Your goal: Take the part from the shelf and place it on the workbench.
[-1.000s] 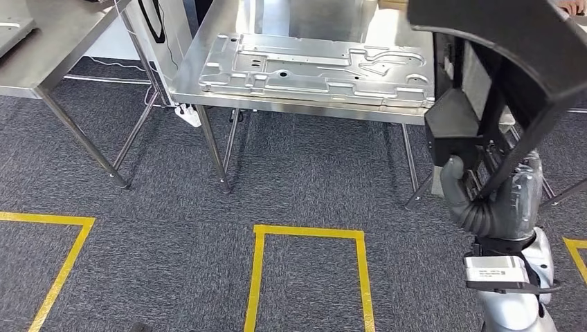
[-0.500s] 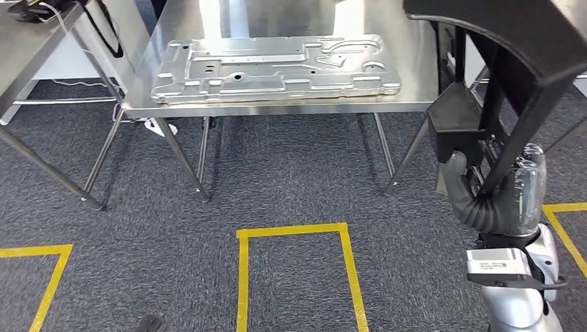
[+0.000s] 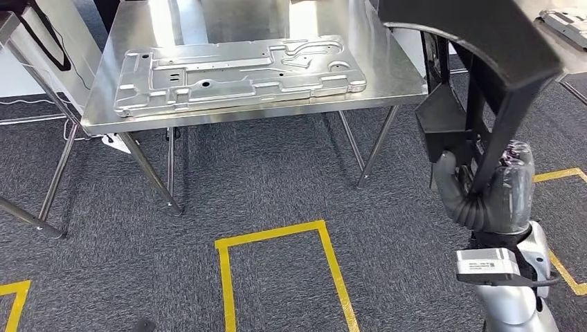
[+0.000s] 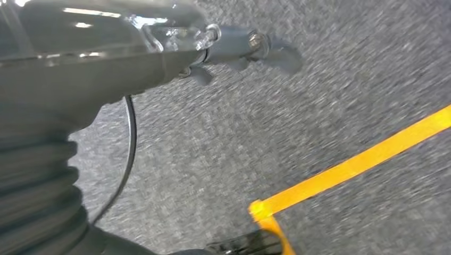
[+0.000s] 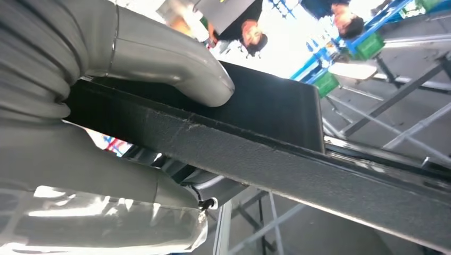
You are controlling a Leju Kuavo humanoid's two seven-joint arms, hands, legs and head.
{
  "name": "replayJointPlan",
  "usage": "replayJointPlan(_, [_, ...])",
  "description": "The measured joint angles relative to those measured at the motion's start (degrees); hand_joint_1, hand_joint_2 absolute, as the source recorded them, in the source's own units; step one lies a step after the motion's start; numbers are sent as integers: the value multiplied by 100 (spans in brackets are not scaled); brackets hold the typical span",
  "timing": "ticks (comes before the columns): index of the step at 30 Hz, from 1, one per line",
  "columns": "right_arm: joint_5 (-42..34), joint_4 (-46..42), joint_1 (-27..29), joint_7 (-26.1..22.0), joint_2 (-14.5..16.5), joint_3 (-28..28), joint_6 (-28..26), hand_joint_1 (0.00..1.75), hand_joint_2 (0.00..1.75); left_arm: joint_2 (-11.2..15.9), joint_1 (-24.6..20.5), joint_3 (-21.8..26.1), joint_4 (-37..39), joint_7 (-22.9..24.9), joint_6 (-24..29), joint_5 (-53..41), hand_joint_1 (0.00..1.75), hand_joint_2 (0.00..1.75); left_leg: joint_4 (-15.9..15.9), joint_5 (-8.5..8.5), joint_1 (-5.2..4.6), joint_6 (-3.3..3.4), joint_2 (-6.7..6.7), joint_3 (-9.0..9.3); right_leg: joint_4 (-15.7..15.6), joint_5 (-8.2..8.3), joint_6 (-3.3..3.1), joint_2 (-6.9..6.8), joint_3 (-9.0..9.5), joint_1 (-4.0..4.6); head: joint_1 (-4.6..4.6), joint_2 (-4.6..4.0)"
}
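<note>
Holding a big black part (image 3: 484,48) up at about 2 o'clock in the head view, raised off the floor and way over toward the right side. Right hand (image 3: 484,194) wrapped around its lower end at roughly 4 o'clock, thumb pressed against the black face. Same grip up close in the right wrist view: thick grey thumb (image 5: 175,64) lying flat on the dark panel (image 5: 276,106), a textured black bar of the part running diagonally just under it. So clamped on the part, no question.

Steel workbench (image 3: 387,79) sitting at 12 o'clock, not yet reached by the part, which hangs beside the bench's right edge rather than over the top. Already lying flat on the bench: a large stamped metal panel (image 3: 235,72), shiny, with ribs and cut-outs, covering most of the front. Corner of another steel table (image 3: 10,21) at 10 o'clock, plus a glimpse of one more surface at 2 o'clock.

Grey carpet (image 3: 277,180) everywhere, with a yellow tape rectangle (image 3: 277,235) at 6 o'clock and more tape at 8 and 4.

Left hand (image 4: 159,58) pointing down over the carpet in the left wrist view, near a yellow tape corner (image 4: 266,210). Fingers stretched out, nothing held.
</note>
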Motion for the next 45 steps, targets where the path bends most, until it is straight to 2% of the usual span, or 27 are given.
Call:
replayJointPlan(2, [1, -6, 5, 1, -5, 4, -8, 175, 175, -1, 4, 1, 0, 14, 2, 4, 0, 175, 1, -15, -4, 27, 121, 6, 737, -291, 21, -128, -394, -12, 64, 0])
replayJointPlan(3, [1, -6, 13, 1, -5, 7, -10, 175, 175, -1, 6, 1, 0, 20, 1, 4, 0, 175, 1, -24, -4, 31, 180, 10, 965, -330, 27, -149, -527, -22, 85, 0])
replayJointPlan(4, [1, -7, 20, 2, -5, 8, -11, 175, 175, -1, 4, 1, 0, 24, 1, 4, 0, 175, 1, -37, -2, 32, 237, 20, 989, -261, 32, -165, -557, -28, 107, 0])
replayJointPlan(5, [1, -12, 21, 2, -6, 6, -13, 175, 175, -2, 1, 1, 0, 27, 1, 4, 0, 175, 1, -53, 2, 26, 291, 39, 787, -96, 33, -187, -469, -31, 131, 0])
replayJointPlan(6, [1, -21, 20, 2, -7, 3, -15, 175, 175, -3, -3, 2, 0, 31, 1, 4, 0, 175, 1, -72, 6, 13, 337, 64, 419, 118, 31, -238, -289, -32, 154, 0])
replayJointPlan(8, [11, -55, 11, 2, -14, -4, -31, 175, 175, -5, -13, 2, 0, 34, 1, 4, 0, 175, 1, -116, -14, -37, 414, 107, -284, 375, 24, -397, 64, 5, 202, 0])
replayJointPlan(10, [42, -97, 22, 7, -25, -15, -59, 175, 175, -6, -21, 1, 0, 36, 1, 7, 0, 175, -23, -141, -51, -86, 483, 141, -523, 377, 6, -458, 172, 46, 204, 0])
replayJointPlan(12, [84, -163, 68, 11, -50, -37, -83, 175, 175, -8, -26, 1, 0, 35, 1, 18, 0, 175, -61, -163, -59, -134, 529, 194, -548, 376, -44, -382, 182, 31, 163, 0])
replayJointPlan(13, [104, -209, 88, 12, -66, -51, -91, 175, 175, -11, -28, 0, 0, 32, 1, 25, 0, 175, -25, -208, -57, -156, 485, 203, -562, 374, -76, -350, 200, 15, 139, 0])
replayJointPlan(15, [149, -329, 121, 18, -98, -83, -115, 175, 175, -19, -24, -1, 1, 23, 1, 49, 0, 175, 384, -455, -49, -177, 295, 43, -584, 365, -154, -305, 245, -19, 66, 0])
replayJointPlan(17, [179, -473, 195, 40, -122, -136, -165, 175, 175, -22, -3, 3, 2, 17, 1, 83, 0, 175, 1131, -768, -67, -173, 145, -330, -583, 343, -206, -265, 269, -11, -20, 0])
replayJointPlan(18, [184, -558, 246, 54, -134, -174, -195, 175, 175, -22, 16, 7, 2, 18, 1, 96, 0, 175, 1408, -832, -75, -172, 121, -486, -582, 335, -215, -239, 279, -7, -44, 0])
replayJointPlan(19, [187, -646, 295, 65, -148, -219, -222, 175, 175, -23, 33, 10, 2, 19, 1, 106, 0, 175, 1505, -793, -80, -169, 110, -563, -581, 327, -220, -212, 292, -4, -60, 0])
replayJointPlan(20, [189, -740, 341, 73, -163, -267, -249, 175, 175, -26, 46, 13, 2, 23, 0, 111, 0, 175, 1382, -645, -79, -164, 109, -538, -579, 316, -217, -183, 310, -4, -69, 0])
replayJointPlan(22, [199, -916, 430, 77, -192, -359, -289, 175, 175, -30, 56, 14, 2, 32, -1, 115, 0, 175, 688, -218, -68, -153, 89, -266, -569, 282, -184, -136, 354, -6, -85, 0])
replayJointPlan(23, [208, -1003, 476, 75, -206, -404, -307, 175, 175, -38, 54, 14, 3, 37, -3, 115, 0, 175, 355, -73, -63, -144, 68, -133, -554, 262, -157, -117, 365, 3, -96, 0])
replayJointPlan(24, [218, -1084, 519, 73, -217, -441, -321, 175, 175, -48, 54, 14, 4, 42, -7, 114, 0, 175, 134, 3, -59, -133, 49, -48, -542, 247, -132, -103, 366, 12, -99, 0])
replayJointPlan(25, [227, -1160, 560, 69, -232, -472, -336, 175, 175, -64, 56, 14, 5, 47, -14, 112, 0, 175, 40, 10, -58, -124, 33, -17, -533, 238, -132, -94, 361, 24, -101, 0])
replayJointPlan(28, [246, -1350, 653, 52, -259, -546, -387, 175, 175, -99, 55, 16, 9, 53, -41, 101, 0, 175, 8, 11, -63, -113, 28, -14, -558, 244, -183, -88, 378, 32, -78, 0])
replayJointPlan(34, [255, -1553, 718, -40, -246, -628, -566, 175, 175, -105, 33, 16, 9, 53, -43, 67, 0, 175, 15, -3, -79, -82, 27, -7, -623, 268, -158, -89, 417, 31, -50, 0])
replayJointPlan(38, [220, -1628, 747, -103, -204, -691, -697, 175, 175, -105, 12, 16, 9, 60, -27, 41, 0, 175, 18, -12, -88, -69, 28, -6, -629, 260, -67, -89, 417, 25, -50, 0])
replayJointPlan(41, [193, -1670, 771, -132, -177, -754, -791, 175, 175, -105, 3, 16, 9, 69, -9, 37, 0, 175, 20, -16, -91, -62, 28, -1, -635, 259, -43, -89, 416, 24, -50, 0])
replayJointPlan(45, [140, -1785, 787, -177, -134, -866, -924, 175, 175, -97, 7, 16, 9, 75, 6, 26, 0, 175, -95, 33, -95, 46, 45, 64, -678, 277, 48, -96, 437, 9, -60, 0])
